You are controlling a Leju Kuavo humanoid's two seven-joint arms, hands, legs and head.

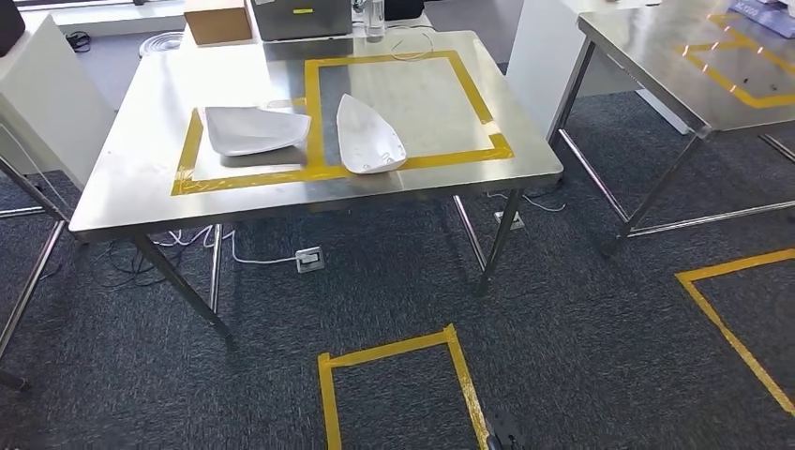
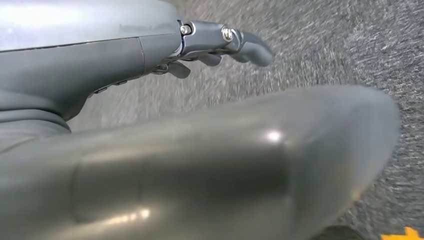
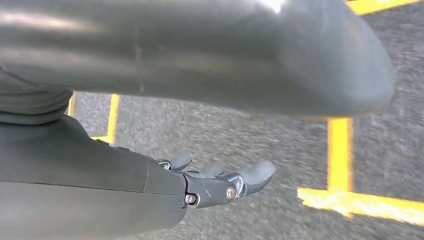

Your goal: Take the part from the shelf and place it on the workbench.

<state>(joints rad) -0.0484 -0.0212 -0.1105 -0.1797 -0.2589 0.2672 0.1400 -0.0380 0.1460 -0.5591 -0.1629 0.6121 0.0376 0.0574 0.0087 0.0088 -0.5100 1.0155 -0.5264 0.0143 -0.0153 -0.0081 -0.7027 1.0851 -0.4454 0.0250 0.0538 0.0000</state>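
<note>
Two white moulded parts lie on the steel workbench in the head view. One part sits inside the left yellow-taped box, the other part lies in the larger right box, its near end on the tape along the front. My left hand hangs over grey carpet, fingers spread and nothing in it. My right hand also hangs over the carpet above yellow floor tape, fingers apart and holding nothing.
A second steel table with yellow tape stands at the right. A cardboard box and a grey case sit at the workbench's far edge. Yellow tape squares mark the carpet in front; cables and a socket lie under the workbench.
</note>
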